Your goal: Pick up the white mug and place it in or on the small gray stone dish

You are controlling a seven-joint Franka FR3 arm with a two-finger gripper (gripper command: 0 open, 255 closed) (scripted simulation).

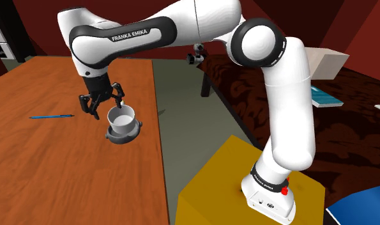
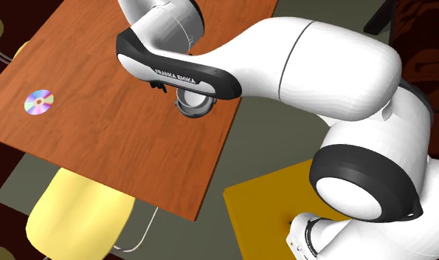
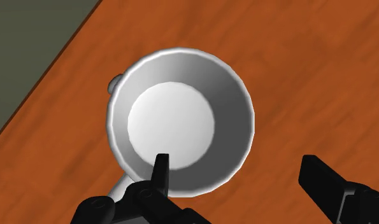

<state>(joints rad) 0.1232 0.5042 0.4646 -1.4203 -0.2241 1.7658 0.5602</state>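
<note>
A white mug point(image 1: 123, 118) stands upright in a small gray dish point(image 1: 122, 136) near the wooden table's edge on the shoulder view's right. My black gripper point(image 1: 105, 107) hangs open just above and beside the mug's rim, holding nothing. In the wrist view the mug point(image 3: 181, 121) is seen from above, with the dish point(image 3: 116, 83) almost wholly hidden under it. One fingertip point(image 3: 160, 170) overlaps the mug's rim; the other stands well outside it, and the gripper point(image 3: 239, 179) holds nothing. In the second exterior view the mug and dish point(image 2: 194, 105) peek out below the forearm.
A blue pen point(image 1: 51, 116) lies on the wooden table point(image 1: 41, 166) towards the shoulder view's left. A shiny disc point(image 2: 39, 101) rests far from the dish. A yellow chair point(image 2: 77, 214) stands by the table's edge. The yellow stand point(image 1: 214, 185) is beside the table.
</note>
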